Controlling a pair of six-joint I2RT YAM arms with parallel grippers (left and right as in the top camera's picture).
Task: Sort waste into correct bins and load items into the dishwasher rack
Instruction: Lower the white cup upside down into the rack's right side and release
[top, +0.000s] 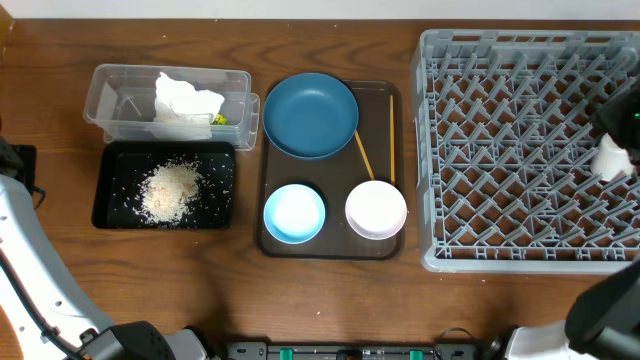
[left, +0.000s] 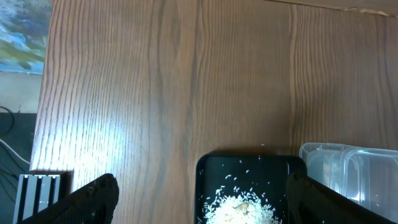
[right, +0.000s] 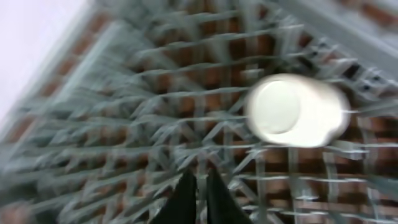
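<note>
The grey dishwasher rack (top: 530, 150) fills the right side. A small pale cup (top: 610, 158) lies on its side on the rack's pegs (right: 297, 111). My right gripper (right: 199, 186) is shut and empty over the rack lattice (right: 155, 124). My left gripper (left: 200, 183) is open, hanging over the near end of the black tray (left: 208, 171) that holds rice scraps (left: 242, 208). The clear tub (top: 110, 100) holds white tissue (top: 185, 98) and a bit of wrapper (top: 218, 119). The black tray (top: 110, 200) carries the rice (top: 170, 188).
A brown serving tray (top: 385, 95) in the middle holds a dark blue plate (top: 311, 114), a light blue bowl (top: 294, 213), a white bowl (top: 376, 209) and wooden chopsticks (top: 362, 155). The clear tub's corner (left: 354, 168) sits right of my left fingers.
</note>
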